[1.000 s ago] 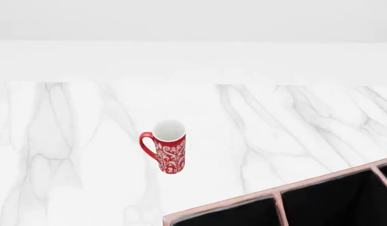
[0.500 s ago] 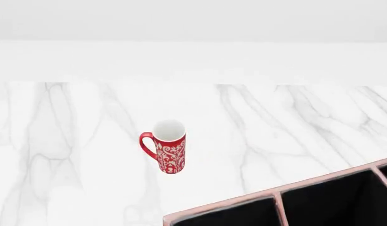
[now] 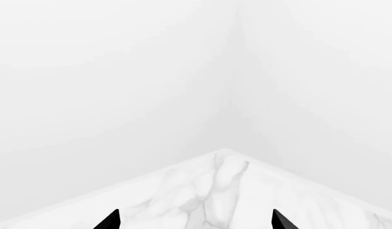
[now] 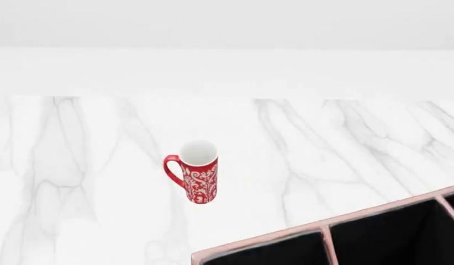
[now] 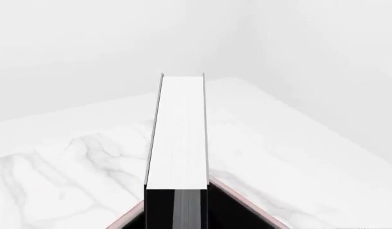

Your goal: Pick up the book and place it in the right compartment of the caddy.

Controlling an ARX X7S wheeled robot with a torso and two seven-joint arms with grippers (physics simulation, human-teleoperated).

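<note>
Now the book hangs over the caddy!
Left jaws spread apart, empty, above bare tabletop (image 3: 221,191); mug (image 4: 198,172) stands apart; book (image 5: 178,138) seen on edge from the right wrist, long axis pointing away over the caddy (image 4: 374,234) rim — right jaws' grip can't be told.

Only the left tool (image 3: 194,220) shows any of the robot's body: two fingertips (image 3: 110,220) in the left wrist view, both plain matte black, sharp triangular wedges tapering to a point, cut off by the picture's edge. No screws, cables or markings visible on them. The head view shows no arm or tool. The right wrist view shows no part of the robot's body.
</note>
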